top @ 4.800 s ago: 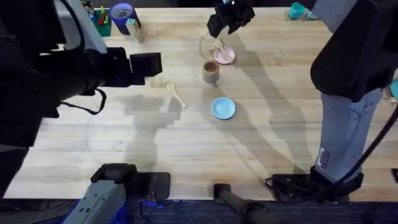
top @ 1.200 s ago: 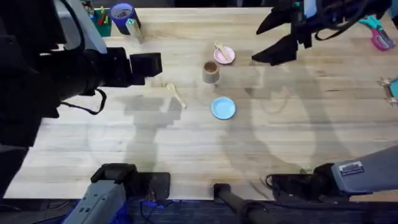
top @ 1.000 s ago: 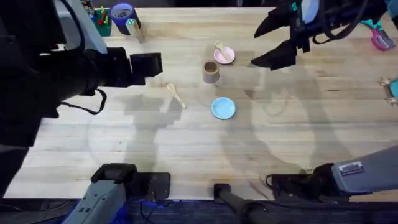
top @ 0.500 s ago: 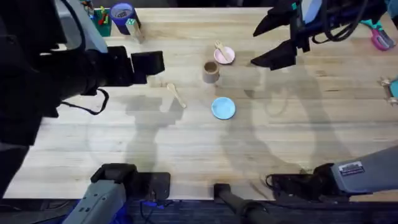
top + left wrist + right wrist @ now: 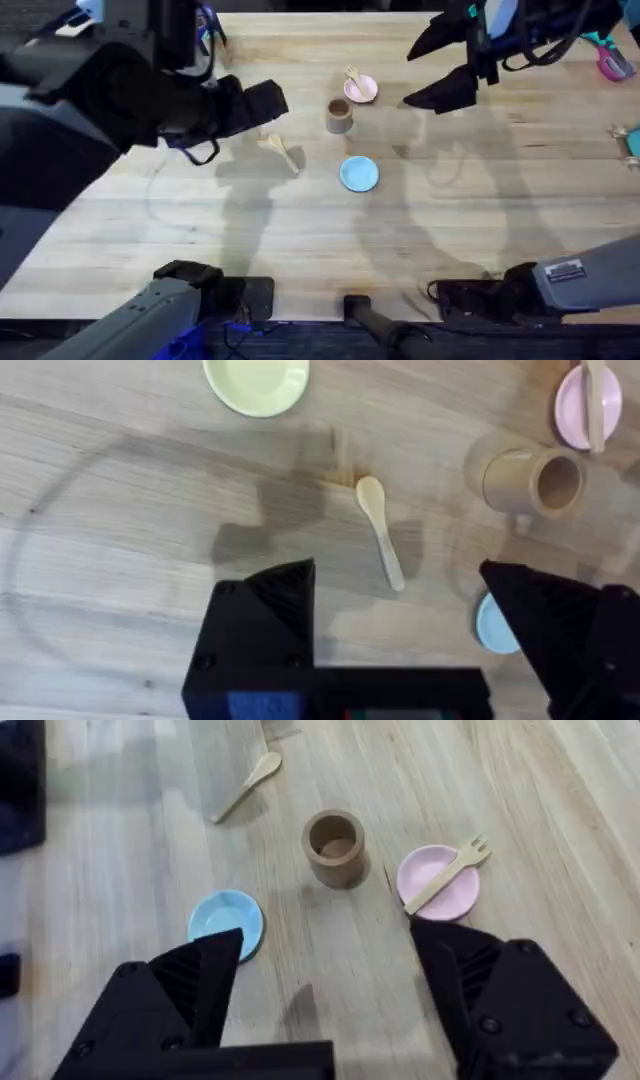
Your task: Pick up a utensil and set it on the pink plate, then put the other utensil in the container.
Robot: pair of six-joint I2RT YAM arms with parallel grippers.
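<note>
1. Light blue round plate point(image 5: 359, 173), nearest, bare.
2. Pale wooden spoon point(image 5: 281, 151) lies on the table left of it, beneath the left gripper point(image 5: 400, 625), fingers spread wide, empty.
3. Tan-brown cylindrical cup point(image 5: 339, 116), upright.
4. Slim wooden fork point(image 5: 447, 873) rests across the small pink plate point(image 5: 437, 886), farthest.
5. Right gripper point(image 5: 437, 68) hovers right, wide open, empty.

Referenced to the container point(image 5: 339, 116) on the surface point(image 5: 450, 220) in the overhead view: the pink plate point(image 5: 361, 89) lies near at 1 o'clock, with the fork point(image 5: 353, 77) resting across its rim. The spoon point(image 5: 281, 151) lies at 8 o'clock. A second plate point(image 5: 359, 173) lies at 5 o'clock.
</note>
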